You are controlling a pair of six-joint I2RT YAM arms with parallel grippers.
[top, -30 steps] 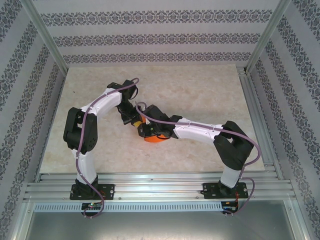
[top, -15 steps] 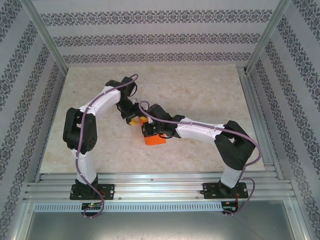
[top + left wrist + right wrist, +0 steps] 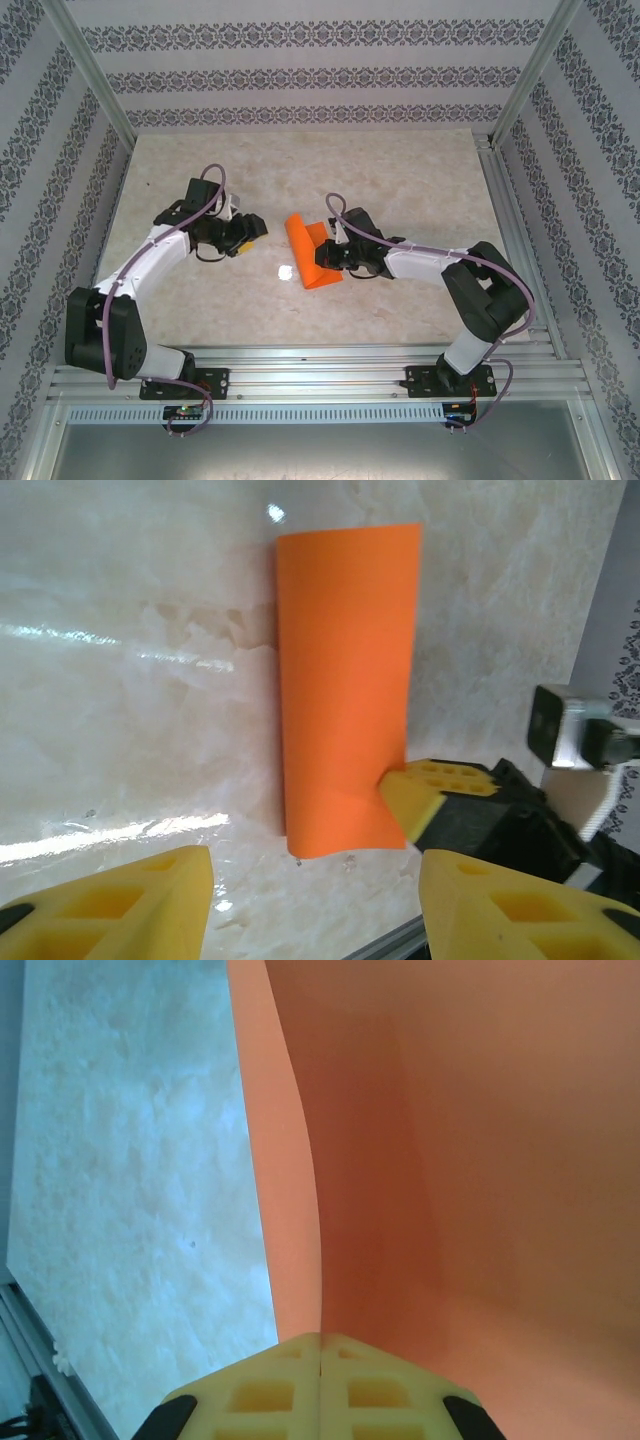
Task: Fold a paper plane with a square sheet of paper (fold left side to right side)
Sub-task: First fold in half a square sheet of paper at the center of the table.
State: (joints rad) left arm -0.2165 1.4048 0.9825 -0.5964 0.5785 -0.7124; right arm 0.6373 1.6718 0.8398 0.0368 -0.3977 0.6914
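The whole table (image 3: 420, 170) is viewed steeply from high behind its near edge, while the square sheet of paper (image 3: 308, 258), shared by all three views, is overlooked closely from the left wrist and seen at almost touching range from the right wrist.

— How does the square sheet of paper (image 3: 310, 258) look?
— Bright orange and plain, still being folded, its left side curled loosely over.
— Where is it?
— Near the middle of the worktop (image 3: 400, 180), its long side running near to far on a slight slant. Its upper layer curves up in an open roll, and the layers part along the long edge pinched in the right gripper's (image 3: 320, 1348) shut jaws.
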